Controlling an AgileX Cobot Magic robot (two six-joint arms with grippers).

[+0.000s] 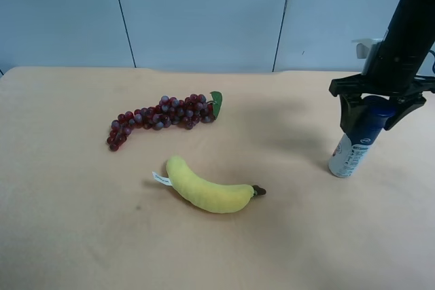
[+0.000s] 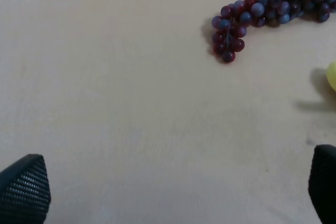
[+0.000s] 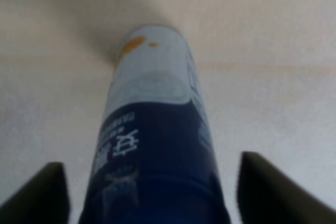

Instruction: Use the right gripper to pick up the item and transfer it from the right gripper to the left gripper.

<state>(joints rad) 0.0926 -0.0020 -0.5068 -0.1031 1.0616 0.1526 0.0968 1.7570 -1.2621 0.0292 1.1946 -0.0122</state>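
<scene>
exterior high view: the item (image 1: 353, 147), a slim bottle with a dark blue top and a white lower body, stands tilted close to the tabletop (image 1: 68, 222) edge at this view's right, white base down on the surface. the right gripper (image 1: 370, 123) hangs over it on a black arm, its jaws straddling the blue upper part. a red grape bunch (image 1: 160, 119) lies toward the far edge, left of centre. a yellow plush banana (image 1: 207, 191) lies near the middle of the tabletop, well apart from the bottle.

right wrist view: the item (image 3: 157, 145) runs away from the camera, blue end nearest, white end against the tabletop (image 3: 273, 77). the right gripper (image 3: 157, 192) is partly open. each of its fingers (image 3: 44, 195) stands clear of the bottle with a strip of table showing on either side, so nothing is clamped.

left wrist view: the left gripper (image 2: 173, 187) is spread wide and holds nothing, only bare tabletop (image 2: 105, 77) between its textured fingertips (image 2: 23, 190). the grape bunch (image 2: 268, 14) and a sliver of the plush banana (image 2: 332, 74) show beyond. the bottle is out of this view.
</scene>
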